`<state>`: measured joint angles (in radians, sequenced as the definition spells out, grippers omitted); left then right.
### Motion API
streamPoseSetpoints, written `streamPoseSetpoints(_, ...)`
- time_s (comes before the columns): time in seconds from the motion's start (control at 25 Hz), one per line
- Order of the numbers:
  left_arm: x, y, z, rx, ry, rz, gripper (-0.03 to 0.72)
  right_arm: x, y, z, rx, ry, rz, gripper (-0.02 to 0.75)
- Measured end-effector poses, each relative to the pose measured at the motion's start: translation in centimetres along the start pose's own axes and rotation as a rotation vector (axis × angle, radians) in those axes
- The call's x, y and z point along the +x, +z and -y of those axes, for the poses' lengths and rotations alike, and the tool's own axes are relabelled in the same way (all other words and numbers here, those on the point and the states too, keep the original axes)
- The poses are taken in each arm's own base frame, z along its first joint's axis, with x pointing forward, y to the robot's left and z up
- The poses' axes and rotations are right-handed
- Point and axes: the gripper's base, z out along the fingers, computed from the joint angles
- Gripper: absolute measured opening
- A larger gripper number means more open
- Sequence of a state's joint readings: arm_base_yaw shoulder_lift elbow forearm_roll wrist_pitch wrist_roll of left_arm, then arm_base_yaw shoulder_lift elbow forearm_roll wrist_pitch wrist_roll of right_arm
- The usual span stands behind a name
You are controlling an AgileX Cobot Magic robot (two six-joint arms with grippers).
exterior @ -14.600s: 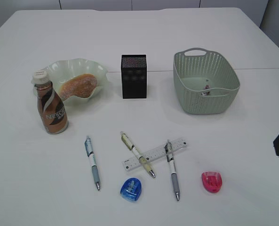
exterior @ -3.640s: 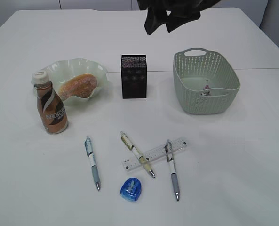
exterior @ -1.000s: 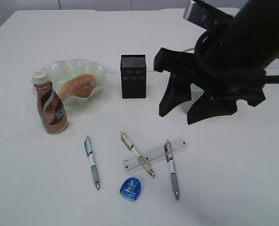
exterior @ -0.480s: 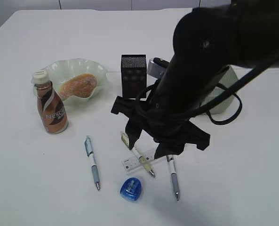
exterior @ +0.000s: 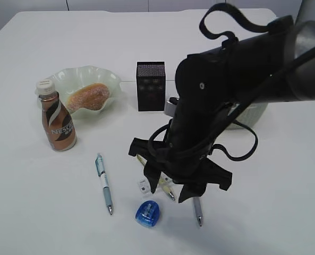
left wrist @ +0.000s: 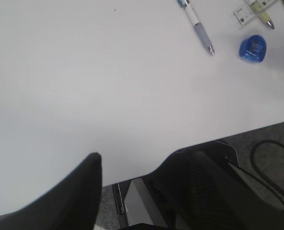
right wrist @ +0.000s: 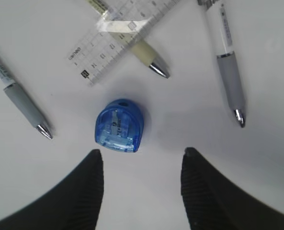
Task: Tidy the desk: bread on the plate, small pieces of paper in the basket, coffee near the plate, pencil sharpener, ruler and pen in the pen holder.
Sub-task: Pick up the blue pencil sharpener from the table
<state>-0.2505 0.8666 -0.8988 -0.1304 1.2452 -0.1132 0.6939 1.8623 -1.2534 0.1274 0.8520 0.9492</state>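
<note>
Bread point(exterior: 87, 96) plated, coffee point(exterior: 57, 124) beside | your right gripper point(right wrist: 141, 165), fingers apart, above blue sharpener point(right wrist: 119, 125) | pens point(exterior: 104, 183), ruler point(right wrist: 118, 42) left

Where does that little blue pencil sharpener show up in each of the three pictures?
Exterior view: blue sharpener near the bottom edge, just left of centre, below the right arm.
Left wrist view: top right corner.
Right wrist view: centre, just above the two dark fingers.
Shared landmark: the ruler, whose end lies just beyond the sharpener in every view.
</note>
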Motion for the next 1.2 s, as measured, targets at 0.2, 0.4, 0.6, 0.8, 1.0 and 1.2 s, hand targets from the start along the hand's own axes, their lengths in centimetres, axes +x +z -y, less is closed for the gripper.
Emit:
streamPoseSetpoints(0.2,0.0,0.0,0.0,0.0,0.0,0.0,0.43,-0.2,1.1,-0.2,0.017,0.007,-0.013,0.415)
streamPoseSetpoints(0.4,0.0,0.0,0.0,-0.002,0.001,0.0,0.43,-0.5,1.8,-0.7,-0.027,0.024,0.001,0.415)
streamPoseSetpoints(0.6,0.0,0.0,0.0,-0.004,0.001,0.0,0.43,-0.7,2.4,-1.2,-0.063,0.047,0.004,0.43)
streamPoseSetpoints(0.8,0.0,0.0,-0.1,-0.016,0.006,0.002,0.43,-0.7,3.5,-1.4,-0.078,0.078,-0.012,0.452)
streamPoseSetpoints(1.0,0.0,0.0,-0.3,-0.029,0.01,0.003,0.43,-0.9,4.0,-1.6,-0.093,0.086,-0.003,0.455)
streamPoseSetpoints(1.2,0.0,0.0,-0.3,-0.031,0.011,0.004,0.43,-0.9,4.1,-1.6,-0.092,0.086,-0.003,0.456)
